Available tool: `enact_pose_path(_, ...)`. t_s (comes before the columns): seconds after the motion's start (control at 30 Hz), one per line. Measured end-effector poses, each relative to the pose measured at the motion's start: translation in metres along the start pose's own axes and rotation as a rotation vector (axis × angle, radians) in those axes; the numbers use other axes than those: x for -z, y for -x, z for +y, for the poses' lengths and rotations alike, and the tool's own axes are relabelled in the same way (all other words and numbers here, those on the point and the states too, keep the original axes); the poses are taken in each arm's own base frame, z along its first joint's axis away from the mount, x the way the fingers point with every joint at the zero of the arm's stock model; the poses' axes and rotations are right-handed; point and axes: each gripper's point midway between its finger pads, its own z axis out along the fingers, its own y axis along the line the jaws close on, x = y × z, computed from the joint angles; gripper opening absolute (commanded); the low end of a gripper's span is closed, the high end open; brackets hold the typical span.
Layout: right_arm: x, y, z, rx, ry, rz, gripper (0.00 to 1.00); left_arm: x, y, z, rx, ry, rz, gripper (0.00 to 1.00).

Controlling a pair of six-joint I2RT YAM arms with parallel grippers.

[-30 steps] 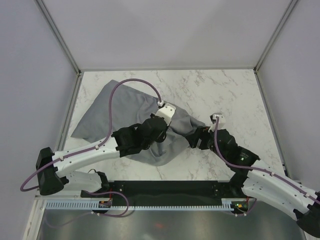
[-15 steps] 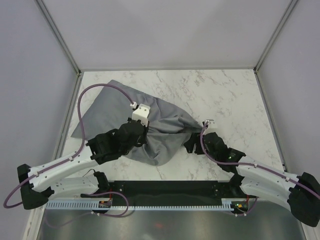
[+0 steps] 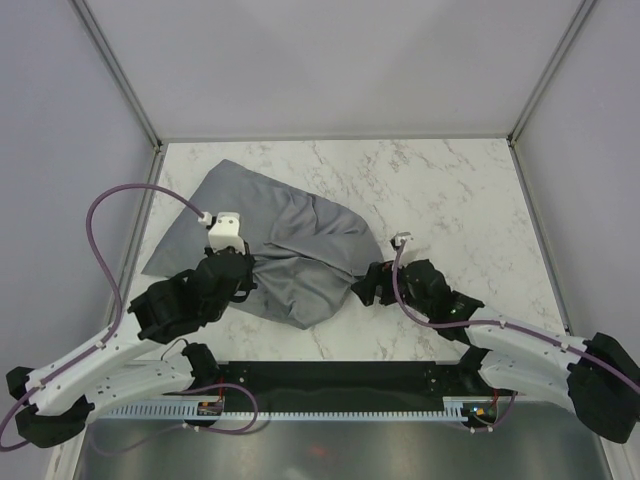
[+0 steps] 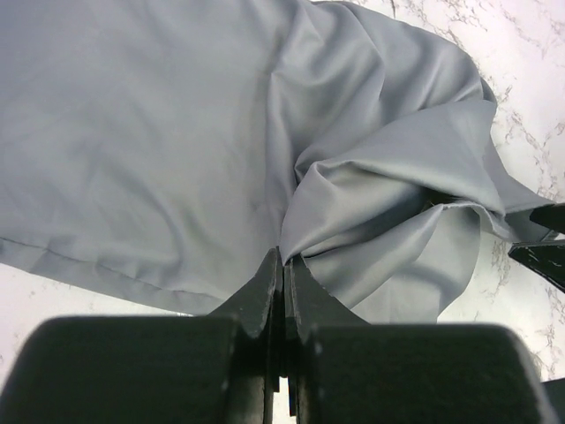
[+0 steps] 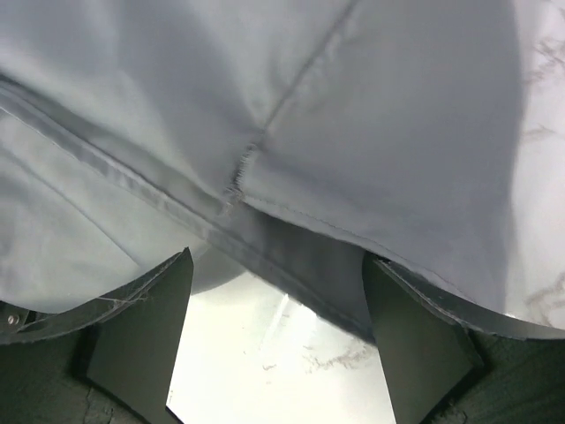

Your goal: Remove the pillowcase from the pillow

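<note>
The grey pillowcase (image 3: 285, 250) lies bunched on the marble table, left of centre. The cream pillow does not show; only grey fabric is visible. My left gripper (image 3: 243, 280) is at the case's near left side and is shut on a pinched fold of the pillowcase (image 4: 371, 177), which gathers into creases at the jaws (image 4: 284, 258). My right gripper (image 3: 366, 290) is open at the case's right corner. In the right wrist view the hemmed edge of the case (image 5: 265, 150) lies over and just beyond the spread fingertips (image 5: 150, 309), with bare table between them.
The marble table (image 3: 450, 190) is walled by grey panels with metal posts at the left, right and back. The left arm's purple cable (image 3: 130, 200) loops above the case's left side. The right gripper's fingers (image 4: 540, 240) show in the left wrist view.
My left gripper has drawn back to the left and nearer, dragging the pinched fabric with it. The case's right corner shifted left, and my right gripper followed it leftward, staying open.
</note>
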Motion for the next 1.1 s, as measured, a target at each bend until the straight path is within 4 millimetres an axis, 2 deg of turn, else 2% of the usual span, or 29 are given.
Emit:
enact_pose_path(0.2, -0.020, 0.004, 0.024, 0.060, 0.108, 0.019, 0.84, -0.004, -0.008, 0.001, -0.015, 0.017, 0.030, 0.02)
enact_pose_path(0.3, -0.028, 0.004, 0.033, 0.078, 0.139, 0.024, 0.84, -0.009, -0.016, 0.001, -0.034, 0.027, 0.059, 0.08)
enact_pose_path(0.4, -0.028, 0.005, 0.040, 0.087, 0.162, 0.017, 0.83, -0.016, -0.022, 0.006, -0.049, 0.066, 0.085, 0.31)
enact_pose_path(0.43, -0.028, 0.006, 0.042, 0.089, 0.168, 0.013, 0.83, -0.019, -0.024, 0.009, -0.051, 0.083, 0.094, 0.54)
enact_pose_path(0.5, -0.025, 0.009, 0.046, 0.090, 0.181, 0.002, 0.83, -0.024, -0.031, 0.016, -0.057, 0.120, 0.116, 0.69)
enact_pose_path(0.6, -0.013, 0.022, 0.056, 0.090, 0.209, -0.041, 0.83, -0.029, -0.039, 0.024, -0.069, 0.158, 0.144, 0.80)
enact_pose_path(0.73, 0.001, 0.046, 0.066, 0.092, 0.233, -0.115, 0.83, -0.034, -0.044, 0.029, -0.081, 0.192, 0.169, 0.86)
enact_pose_path(0.83, 0.000, 0.057, 0.069, 0.107, 0.220, -0.139, 0.83, -0.035, -0.045, 0.028, -0.092, 0.197, 0.181, 0.87)
enact_pose_path(0.9, -0.007, 0.056, 0.065, 0.117, 0.196, -0.132, 0.83, -0.033, -0.039, 0.022, -0.092, 0.181, 0.172, 0.88)
enact_pose_path(1.1, -0.036, 0.033, 0.039, 0.162, 0.077, -0.050, 0.82, -0.014, 0.002, -0.017, -0.066, 0.052, 0.076, 0.89)
